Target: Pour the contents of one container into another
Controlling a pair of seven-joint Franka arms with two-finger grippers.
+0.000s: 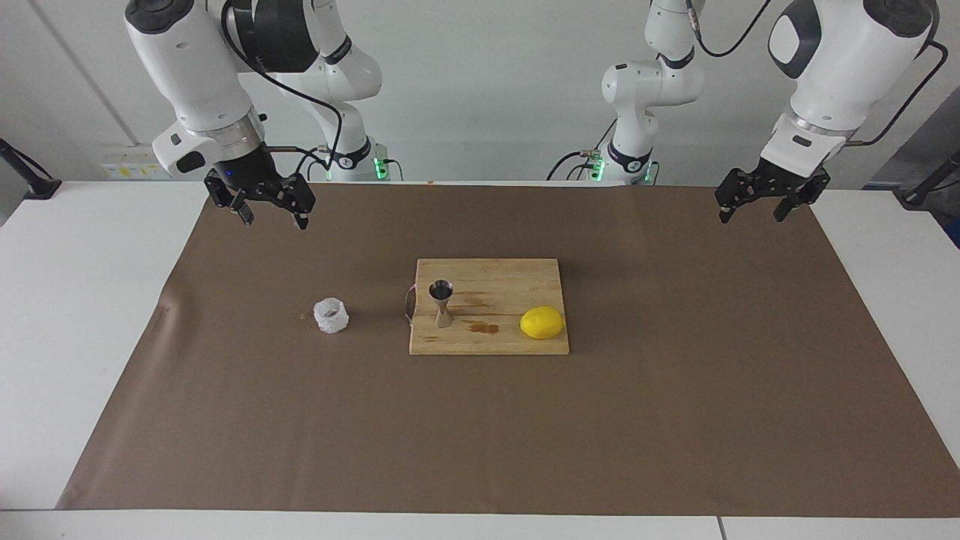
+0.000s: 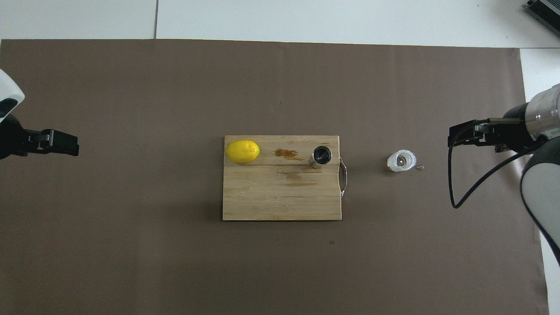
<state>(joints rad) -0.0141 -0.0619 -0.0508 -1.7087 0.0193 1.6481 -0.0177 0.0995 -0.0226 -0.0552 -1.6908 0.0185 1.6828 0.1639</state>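
Both grippers hang up in the air, fingers spread, holding nothing: right gripper [image 1: 261, 208] and left gripper [image 1: 763, 200]. White cup [image 1: 331, 315] sits upright on the brown mat [image 1: 675, 390], contents hard to make out; jigger [image 1: 441, 304] stands on the cutting board [image 1: 510, 281].

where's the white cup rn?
The white cup stands upright on the brown mat, beside the cutting board's handle end, toward the right arm's end; nothing touches it.
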